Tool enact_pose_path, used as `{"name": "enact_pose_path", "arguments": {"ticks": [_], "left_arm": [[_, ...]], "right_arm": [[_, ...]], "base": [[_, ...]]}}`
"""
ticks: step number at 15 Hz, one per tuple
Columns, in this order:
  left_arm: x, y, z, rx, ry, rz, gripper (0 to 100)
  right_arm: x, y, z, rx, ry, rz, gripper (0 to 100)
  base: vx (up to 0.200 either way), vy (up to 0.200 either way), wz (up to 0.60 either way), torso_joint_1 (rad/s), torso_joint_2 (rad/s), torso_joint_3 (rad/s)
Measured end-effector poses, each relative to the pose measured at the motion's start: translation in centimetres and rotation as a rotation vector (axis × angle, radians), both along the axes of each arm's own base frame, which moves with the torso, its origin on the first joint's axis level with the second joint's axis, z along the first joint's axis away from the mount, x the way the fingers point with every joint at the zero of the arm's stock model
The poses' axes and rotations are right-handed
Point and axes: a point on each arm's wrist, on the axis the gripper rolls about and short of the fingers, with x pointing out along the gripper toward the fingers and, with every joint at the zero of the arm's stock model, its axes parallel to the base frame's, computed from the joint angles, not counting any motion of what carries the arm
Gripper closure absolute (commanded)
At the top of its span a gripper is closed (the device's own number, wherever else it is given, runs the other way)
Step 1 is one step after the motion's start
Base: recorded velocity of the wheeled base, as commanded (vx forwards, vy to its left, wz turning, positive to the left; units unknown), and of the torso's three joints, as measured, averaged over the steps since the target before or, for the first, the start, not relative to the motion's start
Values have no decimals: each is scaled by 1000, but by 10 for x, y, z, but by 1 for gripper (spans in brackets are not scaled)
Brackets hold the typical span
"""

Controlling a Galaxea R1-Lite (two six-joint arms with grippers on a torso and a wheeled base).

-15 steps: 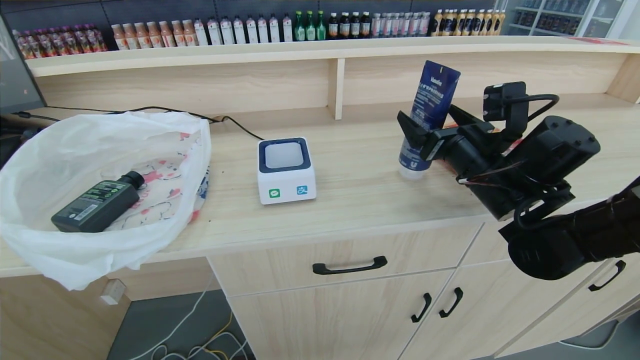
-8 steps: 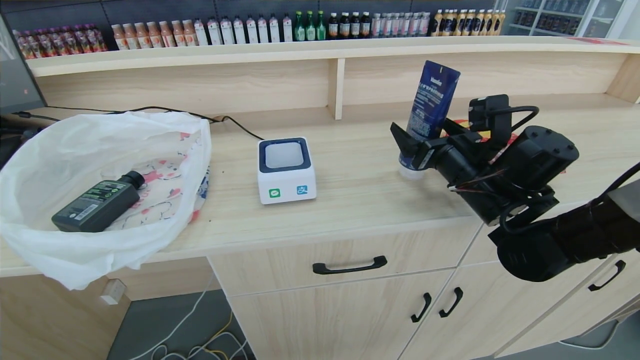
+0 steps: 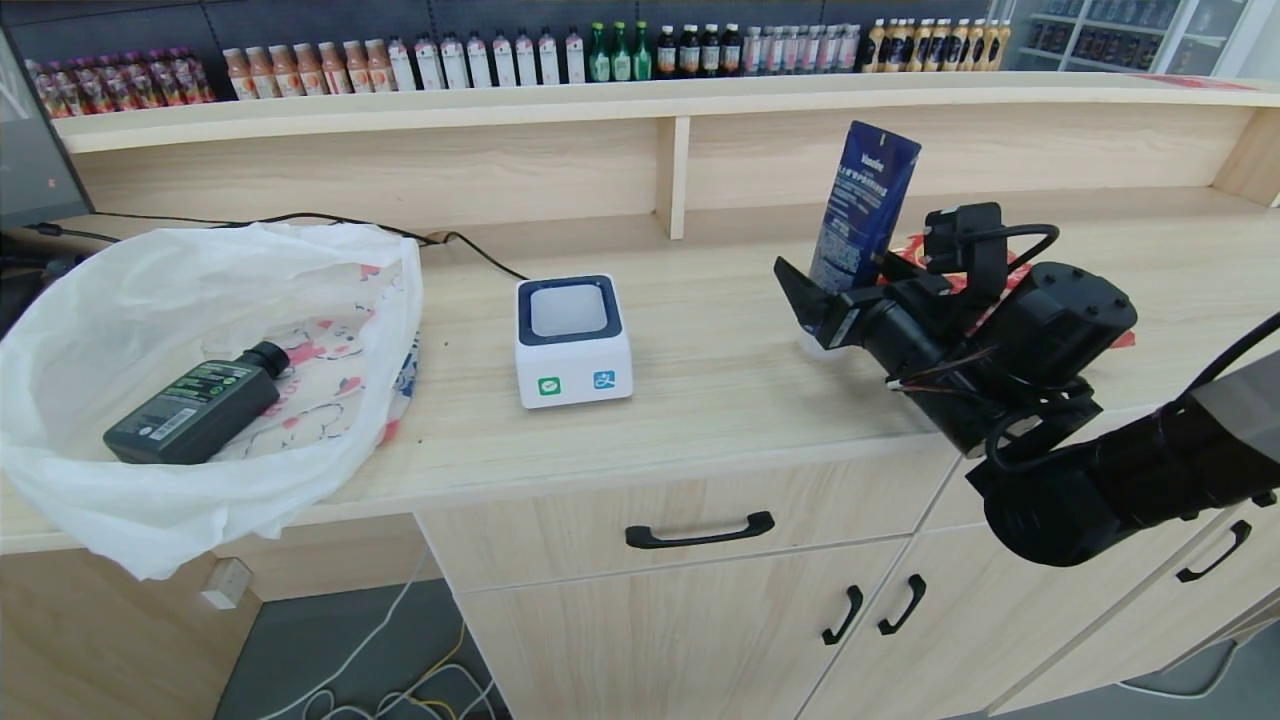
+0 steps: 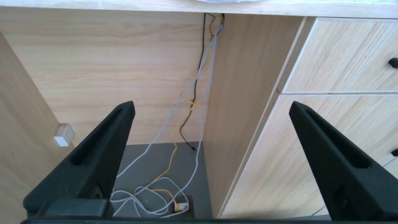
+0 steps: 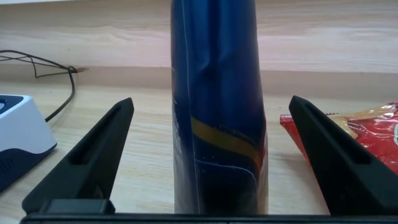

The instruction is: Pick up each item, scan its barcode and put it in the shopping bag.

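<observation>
Along the back of the room a long wooden shelf (image 3: 640,95) carries a row of drink bottles (image 3: 600,50); below it runs the pale wood counter (image 3: 720,390), with drawers and black handles (image 3: 700,530) on its front. At the counter's left end lies the white shopping bag (image 3: 120,300), its mouth open, with a dark bottle (image 3: 190,405) on its side inside it; a black cable (image 3: 300,217) trails behind it. Near the middle sits the white scanner (image 3: 572,340), window facing up; well to its right the blue tube (image 3: 865,200) stands upright on its white cap, and a red packet (image 5: 360,130) lies just beside it on the far side from the scanner. From the right, the right arm comes in over the counter's front edge, wrist about level; the right pincer (image 3: 840,285) is spread wide with the tube between its fingers - a gap shows on either side, so nothing is gripped. Below the counter top hangs the left pincer (image 4: 211,109), likewise released and empty, facing the cabinet side and loose cables (image 4: 168,186) on the floor.
</observation>
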Motion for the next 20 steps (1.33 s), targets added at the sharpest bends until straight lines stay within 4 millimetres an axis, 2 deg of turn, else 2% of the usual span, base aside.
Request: {"name": "enact_pose_path", "arguments": {"ticks": [2,3,20], "left_arm": [[0,0,0,0,0,0,0],[0,0,0,0,0,0,0],[0,0,0,0,0,0,0]], "right_arm": [[0,0,-1,-1,3,1,0],[0,0,-1,-1,2,1,100],[-6,4,-7,-8,24,14,100]], "base": [[0,0,0,0,0,0],[0,0,0,0,0,0],[0,0,0,0,0,0]]}}
